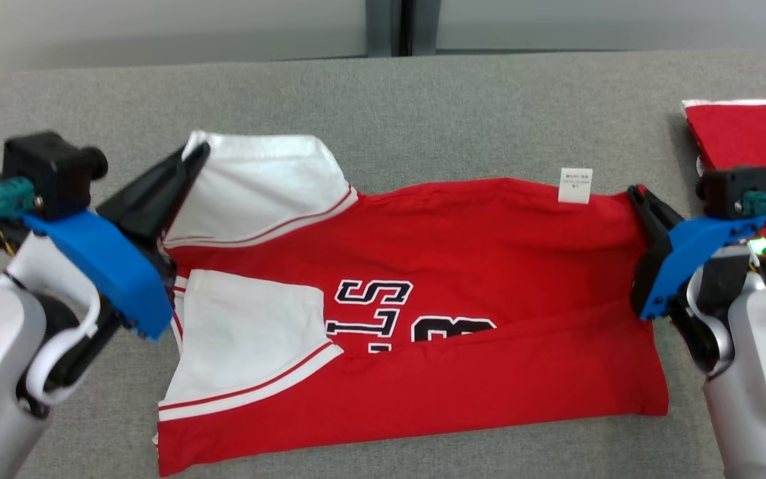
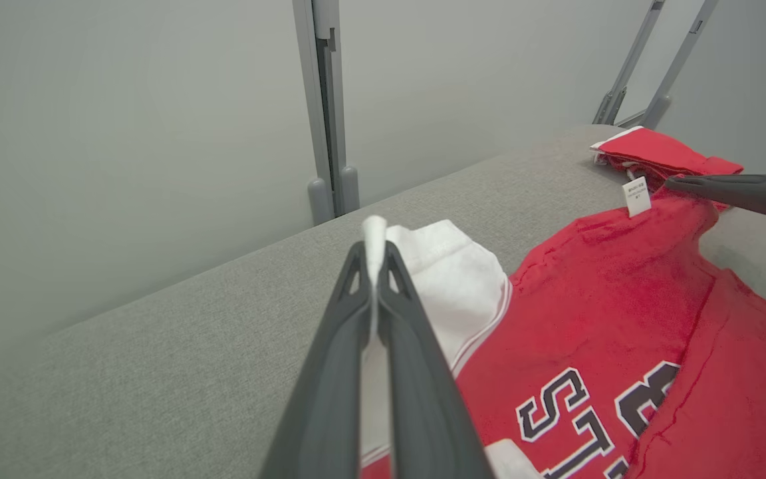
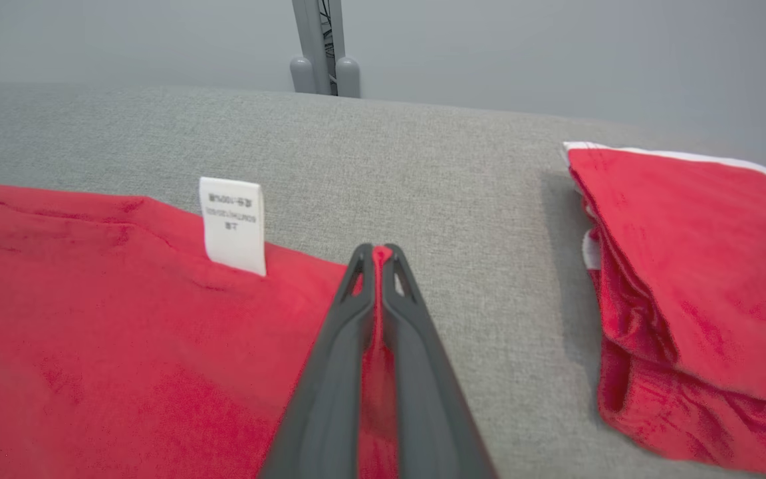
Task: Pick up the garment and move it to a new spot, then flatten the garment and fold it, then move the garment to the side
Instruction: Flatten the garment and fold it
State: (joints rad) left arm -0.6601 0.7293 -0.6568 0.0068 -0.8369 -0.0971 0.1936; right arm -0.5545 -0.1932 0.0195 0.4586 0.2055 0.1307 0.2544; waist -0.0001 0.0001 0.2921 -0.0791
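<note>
A red jersey (image 1: 463,239) with white sleeves and dark lettering lies spread across the grey table, its near long edge folded over. My left gripper (image 1: 193,154) is shut on the far white sleeve's corner (image 2: 374,229), lifting it well up. At the opposite end my right gripper (image 1: 636,195) is shut on the jersey's far hem corner (image 3: 378,256), next to a white care label (image 3: 233,224). In the left wrist view the right gripper's dark fingers (image 2: 722,184) reach in from the right edge.
A second red garment (image 1: 749,136), folded with white trim, lies at the table's right end, close to my right arm (image 3: 695,266). Grey wall panels and a metal post (image 2: 326,100) stand behind the table's far edge. Bare table surface (image 1: 423,113) lies beyond the jersey.
</note>
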